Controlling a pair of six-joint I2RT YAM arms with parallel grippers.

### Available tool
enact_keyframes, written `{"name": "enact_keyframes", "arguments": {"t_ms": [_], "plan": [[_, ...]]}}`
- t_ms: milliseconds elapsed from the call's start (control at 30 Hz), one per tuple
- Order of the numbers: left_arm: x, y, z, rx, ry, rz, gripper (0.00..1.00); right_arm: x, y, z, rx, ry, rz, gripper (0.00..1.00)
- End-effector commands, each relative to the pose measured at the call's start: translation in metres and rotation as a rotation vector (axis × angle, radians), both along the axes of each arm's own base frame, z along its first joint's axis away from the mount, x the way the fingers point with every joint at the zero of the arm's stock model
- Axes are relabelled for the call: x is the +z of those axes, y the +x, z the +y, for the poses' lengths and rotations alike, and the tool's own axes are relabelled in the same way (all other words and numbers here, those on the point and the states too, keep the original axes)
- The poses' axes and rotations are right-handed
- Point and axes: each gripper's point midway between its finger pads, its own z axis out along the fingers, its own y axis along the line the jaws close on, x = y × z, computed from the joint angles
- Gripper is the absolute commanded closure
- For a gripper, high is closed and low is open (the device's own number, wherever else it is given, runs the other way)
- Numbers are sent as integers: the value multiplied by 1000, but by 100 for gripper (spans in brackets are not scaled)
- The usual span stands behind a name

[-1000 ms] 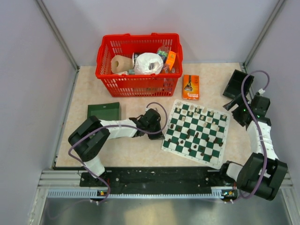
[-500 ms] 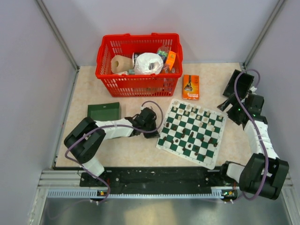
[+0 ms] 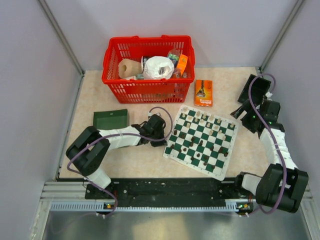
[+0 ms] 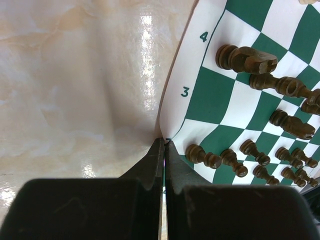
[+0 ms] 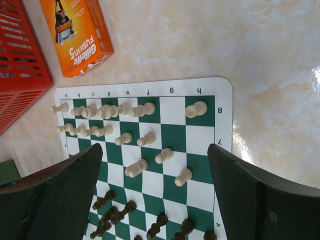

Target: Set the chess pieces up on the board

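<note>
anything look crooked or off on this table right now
The board lies skewed, not square with the table edges. The left claw is pinched shut on its white border, not on a piece. Several cream pieces stand on mid-board squares, away from their back rows.

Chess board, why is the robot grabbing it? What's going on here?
The left hand is shut on the white border of the board, and the board has slid toward that arm in the last second. The right hand hangs open above the other side, holding nothing. Cream pieces and dark pieces are on the board, but several sit in middle squares, so the set-up is not finished.
</note>
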Motion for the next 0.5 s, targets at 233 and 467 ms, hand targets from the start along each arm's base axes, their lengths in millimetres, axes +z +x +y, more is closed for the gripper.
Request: {"name": "enact_keyframes", "arguments": {"t_ms": [233, 467], "plan": [[-15, -11, 34, -28, 164, 37, 94, 18, 9, 0, 18, -23, -55, 14], [-13, -11, 33, -34, 158, 41, 87, 18, 10, 1, 19, -22, -55, 14]]}}
